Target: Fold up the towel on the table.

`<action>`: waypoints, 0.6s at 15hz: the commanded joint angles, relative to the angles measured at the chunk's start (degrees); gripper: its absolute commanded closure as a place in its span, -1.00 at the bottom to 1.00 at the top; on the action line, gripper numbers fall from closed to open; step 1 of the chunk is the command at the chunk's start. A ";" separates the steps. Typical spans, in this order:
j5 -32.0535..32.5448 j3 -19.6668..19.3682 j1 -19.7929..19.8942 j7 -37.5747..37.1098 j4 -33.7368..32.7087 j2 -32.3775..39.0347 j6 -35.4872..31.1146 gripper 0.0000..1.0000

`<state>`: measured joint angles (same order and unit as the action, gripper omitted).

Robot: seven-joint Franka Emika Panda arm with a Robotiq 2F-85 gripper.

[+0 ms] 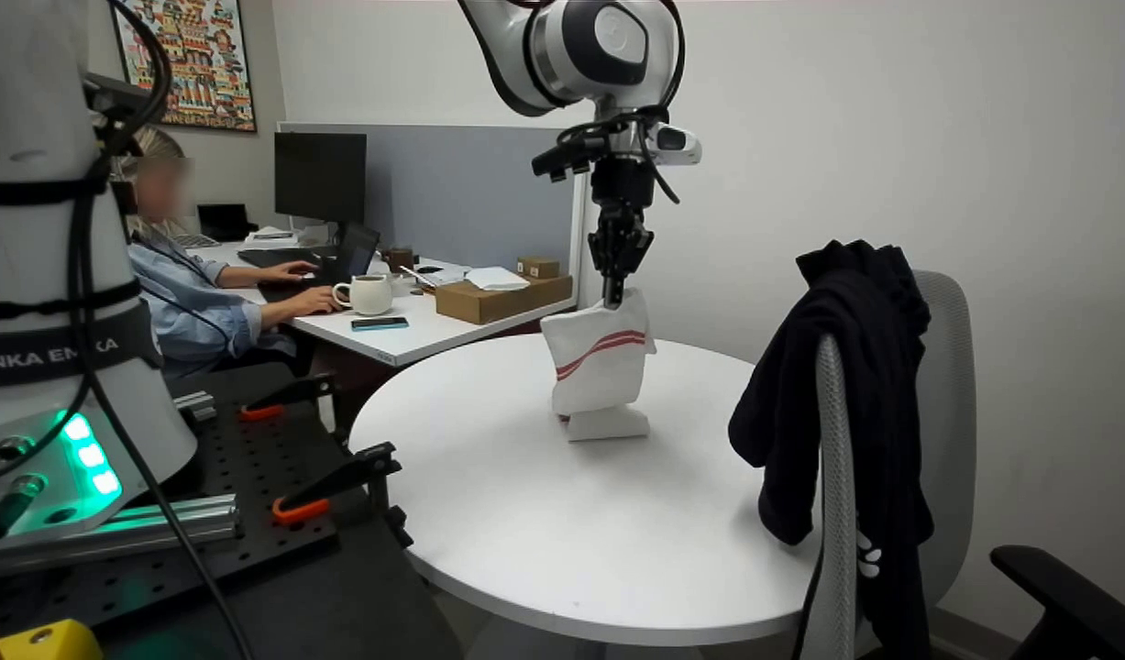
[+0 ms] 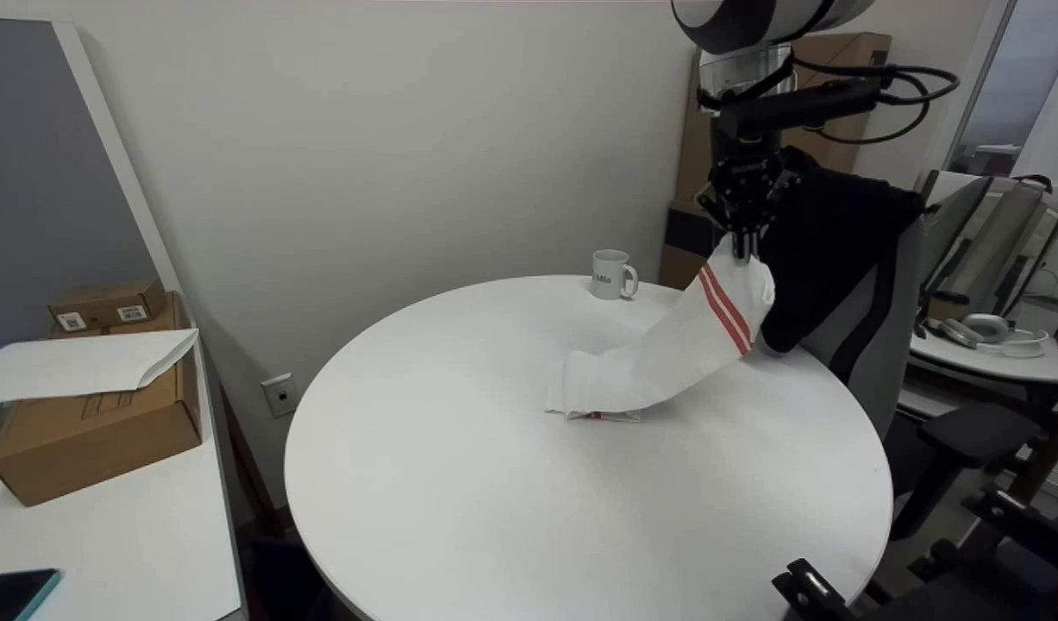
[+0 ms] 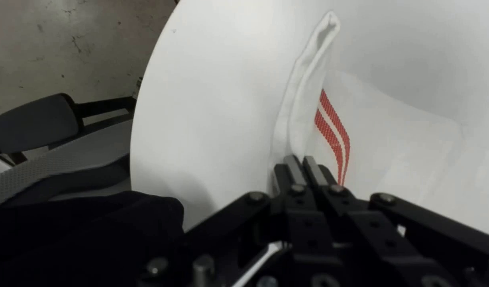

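Note:
The white towel (image 1: 601, 362) has red stripes. Part of it hangs raised from my gripper (image 1: 613, 295), and the rest lies folded on the round white table (image 1: 525, 541). In an exterior view the raised part of the towel (image 2: 679, 345) slopes from my gripper (image 2: 743, 248) down to the folded part on the table (image 2: 494, 509). In the wrist view my fingertips (image 3: 303, 161) are nearly together on the towel's folded edge (image 3: 304, 95), with the stripes right beside them. The underside of the folded part is mostly hidden.
A white mug (image 2: 609, 276) stands at the table's edge near the wall. A chair (image 1: 949, 385) with a black jacket (image 1: 846, 367) stands against the table. A desk (image 1: 415, 335) with boxes, where a person sits, is close by. Black clamps (image 1: 337, 481) sit beside the table.

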<state>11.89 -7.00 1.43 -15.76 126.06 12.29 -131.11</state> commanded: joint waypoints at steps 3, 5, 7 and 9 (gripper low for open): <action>1.59 -1.32 1.46 0.76 -1.46 1.38 1.67 0.98; 0.58 -0.57 1.20 1.23 -2.00 1.76 1.71 0.98; -0.70 0.79 0.60 2.34 -2.07 1.87 1.56 0.98; -0.49 2.38 -0.57 2.85 -1.50 1.54 0.87 0.98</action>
<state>12.26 -6.38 2.36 -14.77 125.21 13.77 -131.09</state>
